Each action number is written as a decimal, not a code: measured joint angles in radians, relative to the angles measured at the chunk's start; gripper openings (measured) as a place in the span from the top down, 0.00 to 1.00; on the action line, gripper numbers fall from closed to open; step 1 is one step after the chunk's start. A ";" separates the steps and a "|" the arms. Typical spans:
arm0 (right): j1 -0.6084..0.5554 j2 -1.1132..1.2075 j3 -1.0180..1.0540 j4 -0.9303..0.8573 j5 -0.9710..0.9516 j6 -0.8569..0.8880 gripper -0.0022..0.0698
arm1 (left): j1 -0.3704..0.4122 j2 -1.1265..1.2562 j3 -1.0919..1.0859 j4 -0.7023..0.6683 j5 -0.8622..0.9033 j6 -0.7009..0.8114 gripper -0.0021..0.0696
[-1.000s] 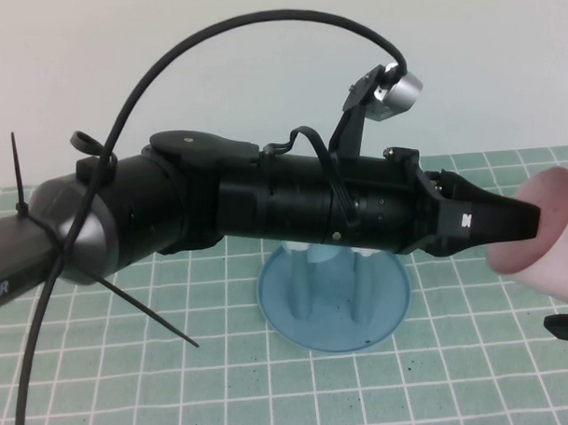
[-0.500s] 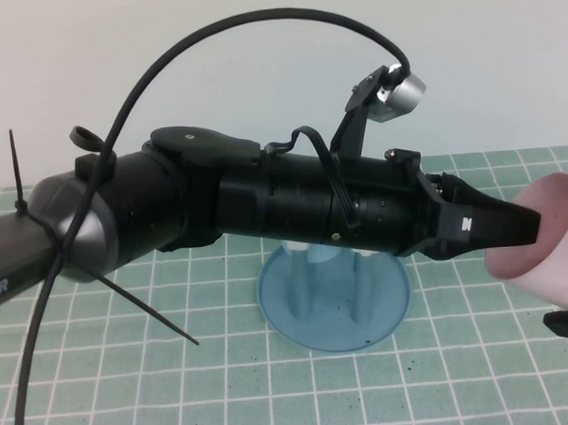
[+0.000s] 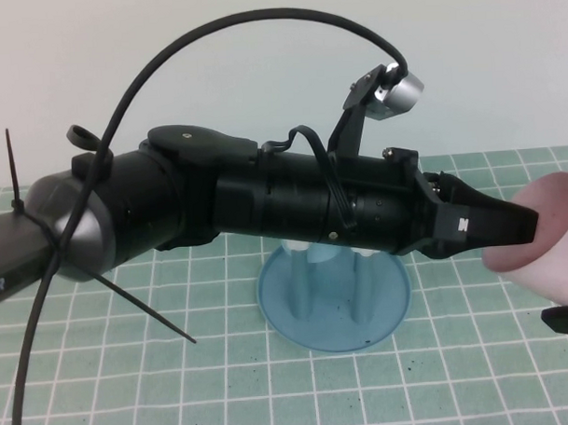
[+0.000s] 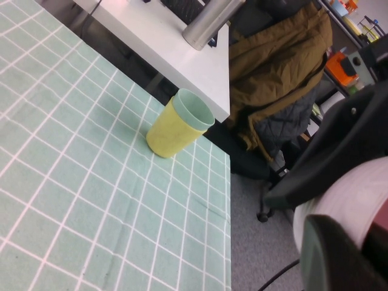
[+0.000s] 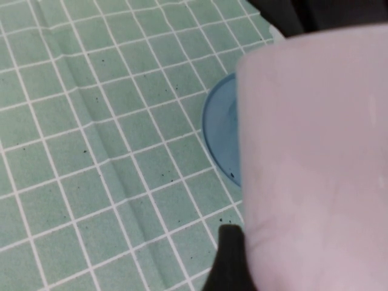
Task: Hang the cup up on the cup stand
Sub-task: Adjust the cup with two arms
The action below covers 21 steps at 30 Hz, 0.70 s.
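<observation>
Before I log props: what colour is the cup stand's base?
Blue; the cup stand shows best in the high view.

cup (image 3: pixel 544 236): pale pink tumbler, tipped sideways in the air near my tabletop's right edge, darker inside showing
cup stand (image 3: pixel 334 302): blue round base, upright pegs, mid-tabletop

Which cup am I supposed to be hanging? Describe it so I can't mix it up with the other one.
Start at the round blue plastic cup stand mid-table on the green checked mat. Follow the left arm over it to the left end effector, whose fingers are shut on the rim of a pale pink tapered plastic tumbler held in the air. The other cup, yellow-green, stands on the mat.
</observation>
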 joint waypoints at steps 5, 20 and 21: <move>0.000 0.000 0.000 0.002 0.000 -0.002 0.22 | 0.000 0.000 0.000 0.000 0.000 0.000 0.95; 0.000 0.002 0.000 -0.022 0.006 0.010 0.22 | 0.207 0.000 -0.051 0.057 0.202 -0.033 0.35; 0.000 0.003 0.000 -0.031 0.006 0.020 0.22 | 0.221 0.000 -0.070 0.067 0.234 -0.048 0.35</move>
